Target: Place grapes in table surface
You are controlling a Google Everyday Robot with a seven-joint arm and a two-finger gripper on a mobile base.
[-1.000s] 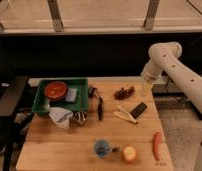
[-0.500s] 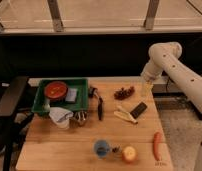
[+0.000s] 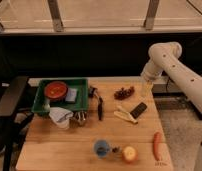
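Note:
The grapes (image 3: 124, 93), a small dark red-purple bunch, lie on the light wooden table surface (image 3: 84, 137) near its far edge, right of centre. My gripper (image 3: 146, 90) hangs from the white arm (image 3: 166, 60) just right of the grapes, high above the tabletop and apart from them. Nothing shows in it.
A green tray (image 3: 82, 102) with a red bowl (image 3: 56, 90) stands at the far left. A black phone (image 3: 139, 110), a banana (image 3: 124, 116), a dark utensil (image 3: 99, 106), a white cup (image 3: 61, 118), a blue cup (image 3: 100, 148), an apple (image 3: 129, 154) and a carrot (image 3: 156, 145) lie around. A black chair (image 3: 9, 100) stands at the left.

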